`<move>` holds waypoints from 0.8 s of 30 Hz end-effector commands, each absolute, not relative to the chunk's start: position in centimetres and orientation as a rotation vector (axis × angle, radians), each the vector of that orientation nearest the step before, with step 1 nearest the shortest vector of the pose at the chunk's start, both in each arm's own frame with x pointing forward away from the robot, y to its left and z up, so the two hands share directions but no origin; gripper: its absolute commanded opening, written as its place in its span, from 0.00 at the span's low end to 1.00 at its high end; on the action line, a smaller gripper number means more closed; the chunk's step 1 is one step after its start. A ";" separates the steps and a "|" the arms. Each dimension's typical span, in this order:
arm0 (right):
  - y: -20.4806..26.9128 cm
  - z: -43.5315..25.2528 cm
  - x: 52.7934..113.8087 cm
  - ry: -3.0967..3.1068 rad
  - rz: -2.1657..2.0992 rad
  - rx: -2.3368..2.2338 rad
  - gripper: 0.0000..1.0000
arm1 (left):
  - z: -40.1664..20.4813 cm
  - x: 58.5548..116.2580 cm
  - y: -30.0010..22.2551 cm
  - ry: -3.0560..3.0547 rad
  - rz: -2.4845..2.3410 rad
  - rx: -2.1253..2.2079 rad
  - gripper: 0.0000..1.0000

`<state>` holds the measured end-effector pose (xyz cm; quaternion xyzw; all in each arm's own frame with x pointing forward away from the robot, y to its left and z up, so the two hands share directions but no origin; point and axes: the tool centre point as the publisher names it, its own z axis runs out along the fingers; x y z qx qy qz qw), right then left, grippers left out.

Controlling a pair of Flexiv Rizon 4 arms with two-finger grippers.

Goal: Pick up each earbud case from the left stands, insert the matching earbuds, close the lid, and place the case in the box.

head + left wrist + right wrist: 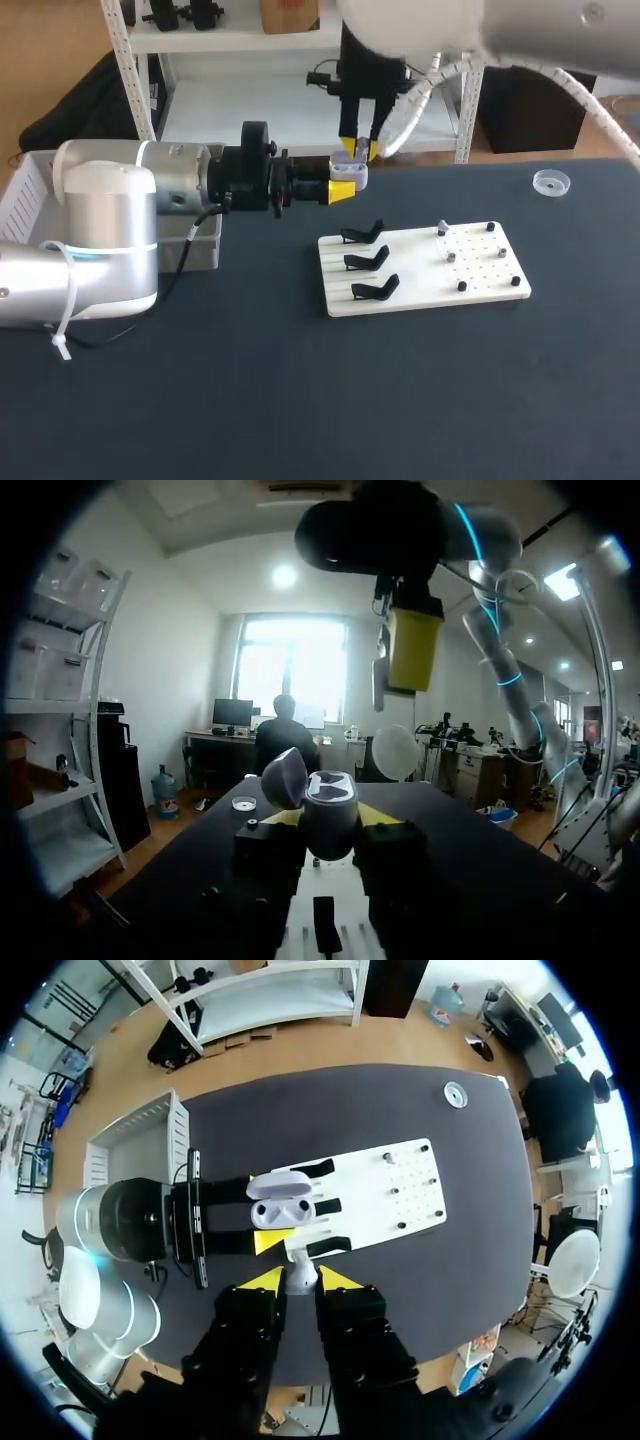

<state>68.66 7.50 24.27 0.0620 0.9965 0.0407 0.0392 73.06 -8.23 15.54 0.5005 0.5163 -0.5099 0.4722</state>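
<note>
We were at the insertion step. Our left pincer [341, 189] was clamped on the earbud case [284, 1201], which it held clear of the worktop [300, 400] with its lid [284, 778] swung open. Our right pincer [358, 150] hung directly over the left one, pointing down. Its yellow tips were closed on a small pale piece that we took to be an earbud [300, 1275], just above the open case and not yet touching it.

In our judgement, the next move called for a short, straight descent. The right pincer had to line the earbud up with its matching well, seat it, and only then let go. The left pincer needed to keep the case level and firm meanwhile. After that came the lid, then the box [25, 185] on the far side of the left arm.

The case was a small, rounded, glossy white shell. Its hinged lid stood up on the side away from the left pincer's wrist, and the wells faced upward toward the right pincer. We could not tell whether either well was already filled. The three black stands [366, 262] below the pincers held nothing.
</note>
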 end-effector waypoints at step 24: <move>6.9 23.9 69.3 2.731 0.012 1.121 0.00 | 15.5 72.9 -8.2 1.263 -1.245 1.222 0.00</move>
